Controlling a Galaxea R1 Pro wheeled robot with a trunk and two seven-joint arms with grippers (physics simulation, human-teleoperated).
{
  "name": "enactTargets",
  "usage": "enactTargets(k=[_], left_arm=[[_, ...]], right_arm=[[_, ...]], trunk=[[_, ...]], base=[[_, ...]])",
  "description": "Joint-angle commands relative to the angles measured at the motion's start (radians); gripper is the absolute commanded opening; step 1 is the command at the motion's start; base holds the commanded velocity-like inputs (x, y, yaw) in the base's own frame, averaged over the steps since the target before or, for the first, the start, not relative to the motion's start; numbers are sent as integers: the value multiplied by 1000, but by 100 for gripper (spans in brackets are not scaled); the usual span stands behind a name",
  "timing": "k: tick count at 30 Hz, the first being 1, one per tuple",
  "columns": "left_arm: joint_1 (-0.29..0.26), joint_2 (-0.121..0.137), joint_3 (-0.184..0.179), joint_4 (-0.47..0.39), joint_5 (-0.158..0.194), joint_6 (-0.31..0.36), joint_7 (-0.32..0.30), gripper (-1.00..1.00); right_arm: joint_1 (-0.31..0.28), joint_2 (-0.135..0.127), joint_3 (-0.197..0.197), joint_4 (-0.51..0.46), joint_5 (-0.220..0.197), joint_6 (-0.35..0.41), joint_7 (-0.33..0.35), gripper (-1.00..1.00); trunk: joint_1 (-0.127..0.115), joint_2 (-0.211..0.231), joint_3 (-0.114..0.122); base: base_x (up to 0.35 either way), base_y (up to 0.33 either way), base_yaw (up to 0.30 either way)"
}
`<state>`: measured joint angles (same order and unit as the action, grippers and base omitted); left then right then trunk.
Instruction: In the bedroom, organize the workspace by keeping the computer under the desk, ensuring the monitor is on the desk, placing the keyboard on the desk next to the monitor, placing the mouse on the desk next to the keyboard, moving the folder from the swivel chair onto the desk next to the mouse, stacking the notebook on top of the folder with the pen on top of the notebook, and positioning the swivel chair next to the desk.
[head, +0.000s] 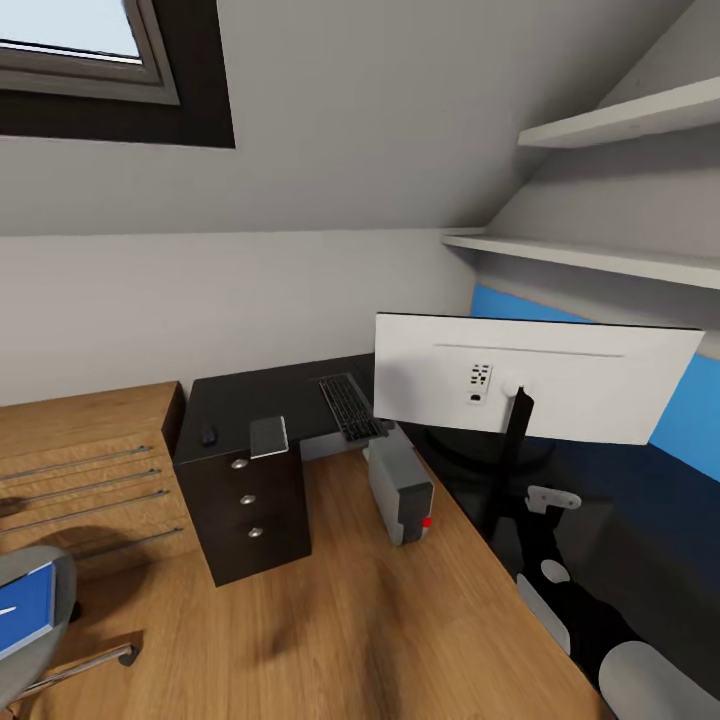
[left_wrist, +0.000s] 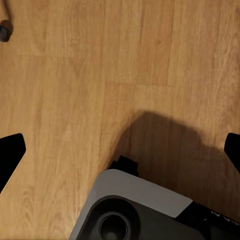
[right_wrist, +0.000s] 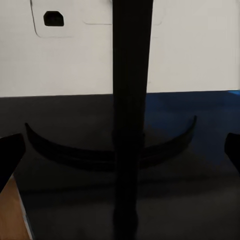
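Since the right claw (right_wrist: 120, 150) is lined up on the monitor (head: 535, 375) stem, that's the thing in hand: monitor stands upright on the dark tabletop (head: 640, 500) near its right edge, white back facing the camera. Right claw is spread wide, tips either side of the black post (right_wrist: 129, 100), not touching. Left claw (left_wrist: 120, 150) is also spread, holding nothing, over wood floor (left_wrist: 75, 75).

Handling, my guess: monitor is top-heavy, rigid, wide flat panel on a thin post with a curved foot (right_wrist: 110, 155). Grab the post low, not the panel; smooth post may slip or twist, so keep it vertical.

Rest of the scene:
- keyboard (head: 350, 405), flat black slab, on the tabletop's far part, near the monitor
- mouse (head: 209, 436), small dark, near the tabletop's left edge above the drawers (head: 250, 500)
- grey flat item (head: 268, 436), overhanging the front edge there; can't tell what it is
- computer (head: 400, 490), grey box with a red spot, on the floor at the tabletop's edge
- chair (head: 40, 620) with round grey seat, blue folder (head: 25, 605) on it, well apart from the tabletop
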<state>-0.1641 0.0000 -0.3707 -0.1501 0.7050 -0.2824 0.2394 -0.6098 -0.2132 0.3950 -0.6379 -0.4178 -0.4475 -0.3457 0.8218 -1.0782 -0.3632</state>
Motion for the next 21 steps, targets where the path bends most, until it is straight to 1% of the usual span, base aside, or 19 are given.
enactTargets(k=[1,12,21], left_arm=[[0,0,-9,0,5,-3,6,100],[-1,1,-14,0,1,-4,1,100],[-1,1,-14,0,1,-4,0,100]], right_arm=[[-1,-2,8,0,-8,-5,-7,100],[-1,-3,6,2,-7,-4,-9,100],[-1,-16,5,6,-6,-1,-8,100]], trunk=[[0,-1,-1],[0,-1,-1],[0,-1,-1]], base=[[0,0,0],[5,0,0],[150,0,0]])
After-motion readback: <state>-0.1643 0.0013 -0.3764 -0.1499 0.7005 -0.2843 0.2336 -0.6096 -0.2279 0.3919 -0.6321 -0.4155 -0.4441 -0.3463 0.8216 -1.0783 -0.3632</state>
